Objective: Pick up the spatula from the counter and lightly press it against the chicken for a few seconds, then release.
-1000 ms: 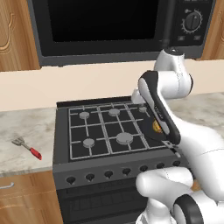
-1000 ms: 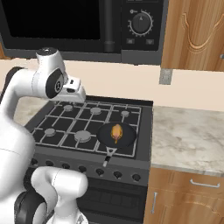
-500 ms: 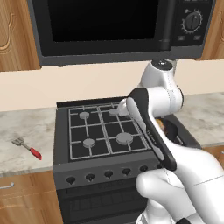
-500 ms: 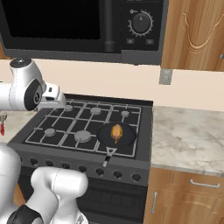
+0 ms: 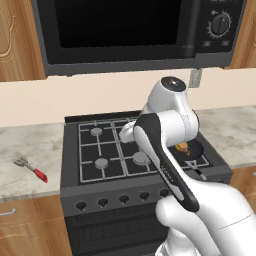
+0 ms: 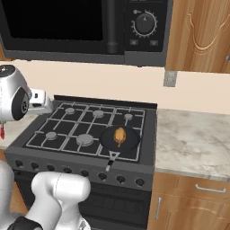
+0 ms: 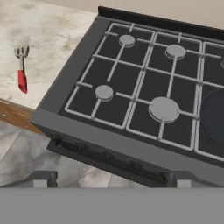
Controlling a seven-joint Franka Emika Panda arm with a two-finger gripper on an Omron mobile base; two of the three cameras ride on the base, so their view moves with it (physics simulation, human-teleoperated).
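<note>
On the tabletop (image 5: 30, 145) left of the stove (image 5: 100, 187) lies the spatula (image 5: 31, 168), not picked up yet. The claw (image 7: 113, 178) is wide open and empty, up near the stove's left side. The chicken (image 6: 119, 135) sits untouched in the pan (image 6: 104, 140). Every step is left to do.

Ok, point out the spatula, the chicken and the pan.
spatula (image 7: 22, 80), hand view, on its red handle.
chicken (image 6: 119, 136), right base view, on its middle.
pan (image 6: 131, 142), right base view, on the bare bottom beside the chicken.
</note>
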